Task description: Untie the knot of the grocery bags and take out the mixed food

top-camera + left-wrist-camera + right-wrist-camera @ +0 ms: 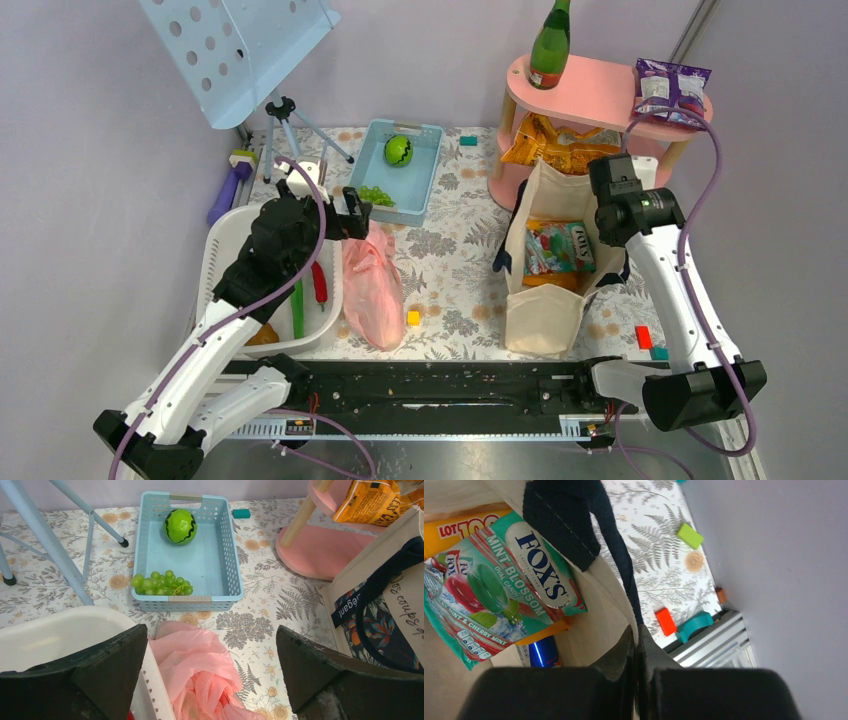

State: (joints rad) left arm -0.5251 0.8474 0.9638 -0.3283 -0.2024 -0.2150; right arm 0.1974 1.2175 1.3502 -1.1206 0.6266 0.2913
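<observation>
Canvas tote (pixel 545 300) stands by the table's (pixel 450 250) right edge, right gripper (pixel 636 640) clamped shut on its rim, pink bag (pixel 372 285) lies toward the front-left corner under the wide-open, empty left gripper (pixel 210 630); looks like the tote-shifting step, next: let go of rim, grasp pink bag with left gripper.

White shells along the long links of left arm (pixel 215 340) and right arm (pixel 680 290); black blocky housings at joints, wrists and bases; looped loosely beside each, a pale purple cable (pixel 717 170); small dark clips along the white shells; matt black wedge-shaped fingers (pixel 100 670), thick at the root, tapering to blunt tips; greyish wear low on one.
</observation>
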